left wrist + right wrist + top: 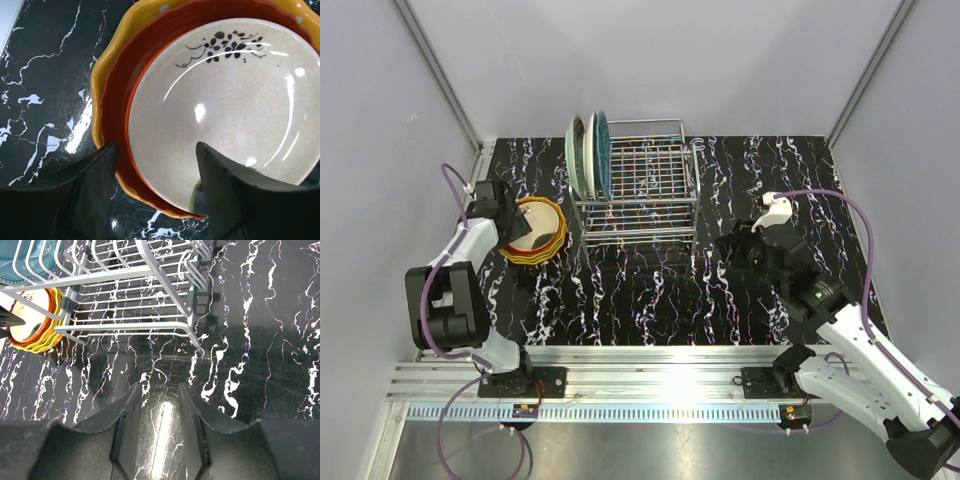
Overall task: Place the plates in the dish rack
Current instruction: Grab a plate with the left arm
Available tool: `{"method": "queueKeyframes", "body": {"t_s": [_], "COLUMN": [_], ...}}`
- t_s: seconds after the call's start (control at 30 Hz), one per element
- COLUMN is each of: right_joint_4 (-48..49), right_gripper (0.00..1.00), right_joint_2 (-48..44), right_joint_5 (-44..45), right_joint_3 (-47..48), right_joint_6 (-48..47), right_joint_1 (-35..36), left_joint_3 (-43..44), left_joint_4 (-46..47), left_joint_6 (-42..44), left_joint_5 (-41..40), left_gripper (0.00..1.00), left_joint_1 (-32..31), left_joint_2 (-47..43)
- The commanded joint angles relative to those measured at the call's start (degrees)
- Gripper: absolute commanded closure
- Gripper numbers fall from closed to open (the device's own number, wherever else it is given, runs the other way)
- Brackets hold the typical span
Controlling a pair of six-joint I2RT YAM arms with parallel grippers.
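A stack of plates (542, 230) lies flat on the table left of the dish rack (638, 185). Its top plate is cream with a black flower sprig (230, 105), over a red-orange plate (117, 95) and a yellow one (98, 105). My left gripper (156, 147) is open and straddles the stack's near rim, one finger (97, 175) outside it and the other (220, 175) over the cream plate. A mint green plate (577, 155) and a teal plate (601, 150) stand upright in the rack's left slots. My right gripper (159, 390) is open and holds nothing, high over the table right of the rack (130, 295).
The black marbled table (650, 300) ends in grey walls at the back and sides, with a metal rail (650, 360) along the near edge. The rack's right slots hold no plates. Purple cables loop from both arms.
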Motion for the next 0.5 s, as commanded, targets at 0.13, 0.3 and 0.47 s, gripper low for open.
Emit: {"method": "queueKeyframes", "body": {"t_s": [0.13,0.3,0.47], "right_joint_4": [1.2,1.2,0.9], "right_gripper": [0.58,0.58,0.58], "right_joint_2": [-1.4,-1.6,-1.8], "right_joint_5": [0.0,0.1,0.1], "right_joint_3": [0.0,0.0,0.1], "right_joint_6": [0.1,0.1,0.1], "right_joint_1": [-0.3,-0.3,-0.2], "left_joint_3": [-0.2,-0.3,-0.2], "left_joint_4": [-1.1,-1.1,-2.0], "left_joint_6": [0.0,-0.2,-0.5], "left_joint_5": [-3.6,-4.3,-6.2], "left_gripper": [0.39,0.65,0.82], "left_joint_1": [0.4,0.4,0.4], "left_joint_2": [1.4,1.1,-0.1]}}
